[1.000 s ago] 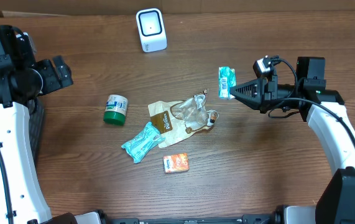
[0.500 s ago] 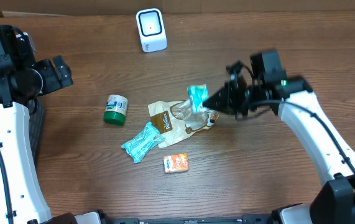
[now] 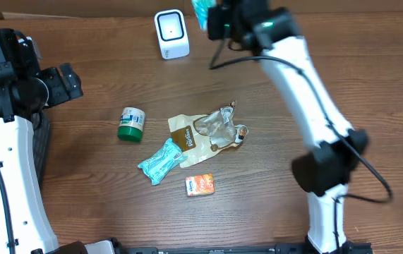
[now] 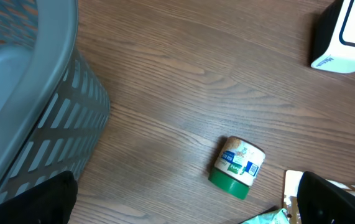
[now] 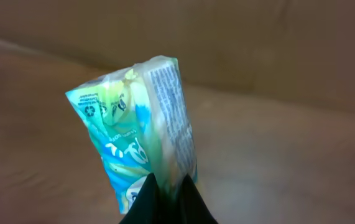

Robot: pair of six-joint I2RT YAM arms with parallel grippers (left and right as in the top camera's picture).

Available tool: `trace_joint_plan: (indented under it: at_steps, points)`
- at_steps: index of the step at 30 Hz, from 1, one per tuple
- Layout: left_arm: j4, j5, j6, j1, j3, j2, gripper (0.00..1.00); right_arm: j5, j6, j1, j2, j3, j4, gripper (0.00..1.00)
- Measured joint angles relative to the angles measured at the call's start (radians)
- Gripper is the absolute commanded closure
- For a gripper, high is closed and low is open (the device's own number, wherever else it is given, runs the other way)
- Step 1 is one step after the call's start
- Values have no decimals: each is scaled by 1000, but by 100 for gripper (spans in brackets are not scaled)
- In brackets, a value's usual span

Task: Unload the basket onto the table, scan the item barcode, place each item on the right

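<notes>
So the right gripper [image 3: 210, 15] is pinching the teal-and-green packet [image 5: 137, 134] by its bottom edge, jaws squeezed right down on the wrapper. In the wrist view the packet is standing up above the fingertips [image 5: 147, 198], leaning a bit to the left, with a strip of fine print running down its right side. I can't make out a barcode in that blur. From overhead, the arm is reaching all the way across to the far edge of the table [image 3: 342, 85]. It's holding the packet up just to the right of the white scanner [image 3: 171, 33], close but not touching, and the packet is partly cut off by the top of the frame. The left gripper [image 3: 68, 80] is hanging over the left side with its jaws spread wide and nothing in them. Its camera is looking down past a grey slatted basket [image 4: 34, 93] at a green-lidded jar [image 4: 237, 167] lying on its side. In the middle of the table a tan pouch [image 3: 183, 134] and a crumpled clear bag [image 3: 219, 123] are sitting on top of each other. A second teal packet [image 3: 161, 161] is lying just beside them, with a small orange box [image 3: 200, 185] nearby.
</notes>
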Motion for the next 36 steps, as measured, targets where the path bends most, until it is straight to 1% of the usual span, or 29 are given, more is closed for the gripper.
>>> trace_joint_plan:
  at_steps: [4,7,13,17,19,23,29,33,36]
  points:
    - [0,0,0,0,0,0,0,234,-154,63,114,0,184,96]
    - [1,0,0,0,0,0,1,332,-283,101,184,0,338,96]
    - [0,0,0,0,0,0,0,399,-516,150,278,0,617,96]
    - [0,0,0,0,0,0,0,419,-672,164,330,0,678,96]
    - [0,0,0,0,0,0,1,426,-719,166,357,0,685,96]
    - [0,0,0,0,0,0,0,439,-770,167,399,0,684,96]
    - [0,0,0,0,0,0,1,448,-797,167,407,0,705,96]
    - [0,0,0,0,0,0,0,442,-780,167,407,0,692,96]
    - [0,0,0,0,0,0,0,410,-734,167,404,0,657,96]
